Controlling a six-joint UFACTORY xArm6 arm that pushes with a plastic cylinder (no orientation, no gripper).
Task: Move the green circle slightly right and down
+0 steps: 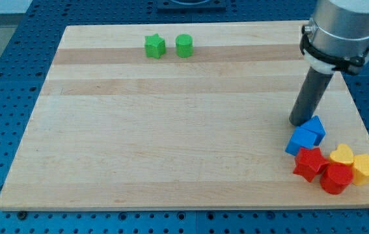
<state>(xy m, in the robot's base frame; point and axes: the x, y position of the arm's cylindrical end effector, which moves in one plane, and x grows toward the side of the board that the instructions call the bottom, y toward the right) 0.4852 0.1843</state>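
The rod's tip [299, 121] is resting on the bench [171, 143] just beside the blue blocks [306, 136], well apart from the green circle [184, 46], and carrying no pincer.

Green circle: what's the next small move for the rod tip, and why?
Probably travel toward the view's upper left. My tip sits at the view's right by the blue blocks, far from the green circle, which lies near the top edge beside the green star-like block. It should likely end above-left of the circle, to push right and down.
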